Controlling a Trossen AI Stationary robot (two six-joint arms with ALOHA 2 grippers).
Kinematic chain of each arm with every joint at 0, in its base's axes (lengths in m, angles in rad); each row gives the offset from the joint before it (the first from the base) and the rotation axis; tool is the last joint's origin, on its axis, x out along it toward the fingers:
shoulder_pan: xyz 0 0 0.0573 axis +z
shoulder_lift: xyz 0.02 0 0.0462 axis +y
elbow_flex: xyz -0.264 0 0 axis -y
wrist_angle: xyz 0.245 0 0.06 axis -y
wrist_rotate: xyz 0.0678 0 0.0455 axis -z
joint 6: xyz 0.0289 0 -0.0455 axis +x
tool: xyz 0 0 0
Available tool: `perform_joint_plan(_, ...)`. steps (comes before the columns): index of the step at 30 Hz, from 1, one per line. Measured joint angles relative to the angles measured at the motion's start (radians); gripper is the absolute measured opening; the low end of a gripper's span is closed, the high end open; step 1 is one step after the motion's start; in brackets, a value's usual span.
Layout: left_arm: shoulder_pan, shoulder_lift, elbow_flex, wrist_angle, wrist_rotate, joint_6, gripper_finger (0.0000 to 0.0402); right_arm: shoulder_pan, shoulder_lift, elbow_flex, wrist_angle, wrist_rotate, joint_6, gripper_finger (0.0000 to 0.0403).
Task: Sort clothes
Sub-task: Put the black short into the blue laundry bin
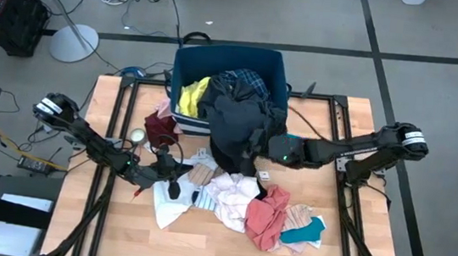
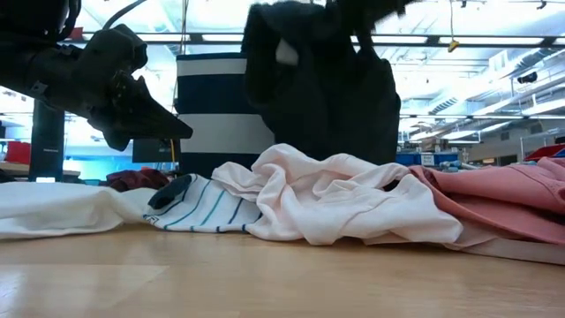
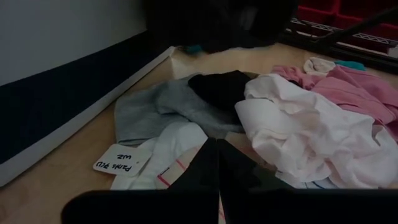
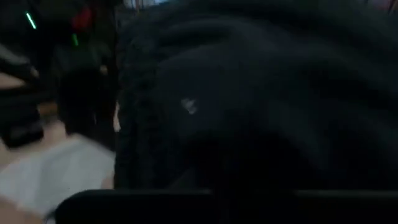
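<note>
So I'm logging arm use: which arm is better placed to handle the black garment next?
Right: the right gripper is shut at the black garment hanging in front of the bin; the left gripper sits empty by the pile.

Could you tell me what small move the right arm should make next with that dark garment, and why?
Probably lift it and carry it over the bin. The right gripper looks shut on the dark garment, which hangs in the air in front of the bin.
</note>
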State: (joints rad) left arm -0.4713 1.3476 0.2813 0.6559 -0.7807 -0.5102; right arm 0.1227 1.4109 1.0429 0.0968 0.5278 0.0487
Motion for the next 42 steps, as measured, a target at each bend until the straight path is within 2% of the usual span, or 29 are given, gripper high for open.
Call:
perform_joint_plan(6, 0.0, 0.0, 0.0, 0.005, 0.0, 0.006, 0.0001, -0.08, 0.017, 0.244, -0.002, -0.055, -0.269, 0.0002)
perform_joint_plan(9, 0.0, 0.0, 0.0, 0.004, 0.0, 0.006, 0.0001, -0.159, 0.043, 0.375, -0.009, -0.129, -0.347, 0.0002)
perform_joint_plan(14, 0.0, 0.0, 0.0, -0.005, -0.001, 0.008, 0.0001, -0.31, 0.131, 0.626, -0.006, -0.296, -0.363, 0.0001)
perform_joint_plan(19, 0.0, 0.0, 0.0, -0.018, -0.006, 0.008, 0.0001, -0.424, 0.288, 0.891, -0.024, -0.423, -0.364, 0.0001)
perform_joint_plan(23, 0.0, 0.0, 0.0, -0.03, -0.006, 0.008, 0.0001, -0.477, 0.398, 1.054, -0.117, -0.476, -0.357, 0.0001)
perform_joint_plan(25, 0.0, 0.0, 0.0, -0.035, -0.006, 0.008, 0.0001, -0.492, 0.432, 1.1, -0.201, -0.477, -0.356, 0.0)
perform_joint_plan(29, 0.0, 0.0, 0.0, -0.047, -0.006, 0.005, 0.0001, -0.507, 0.446, 1.119, -0.493, -0.434, -0.328, 0.0)
perform_joint_plan(32, 0.0, 0.0, 0.0, -0.048, -0.006, 0.004, 0.0001, -0.512, 0.456, 1.119, -0.766, -0.424, -0.22, 0.0)
perform_joint_plan(36, 0.0, 0.0, 0.0, -0.048, -0.007, 0.002, 0.0001, -0.524, 0.517, 1.119, -1.021, -0.47, -0.075, 0.0001)
perform_joint_plan(39, 0.0, 0.0, 0.0, -0.042, -0.01, 0.002, 0.0001, -0.529, 0.597, 1.118, -1.109, -0.476, -0.022, 0.0002)
perform_joint_plan(42, 0.0, 0.0, 0.0, -0.04, -0.01, 0.001, 0.0001, -0.532, 0.684, 1.117, -1.119, -0.478, 0.01, 0.0005)
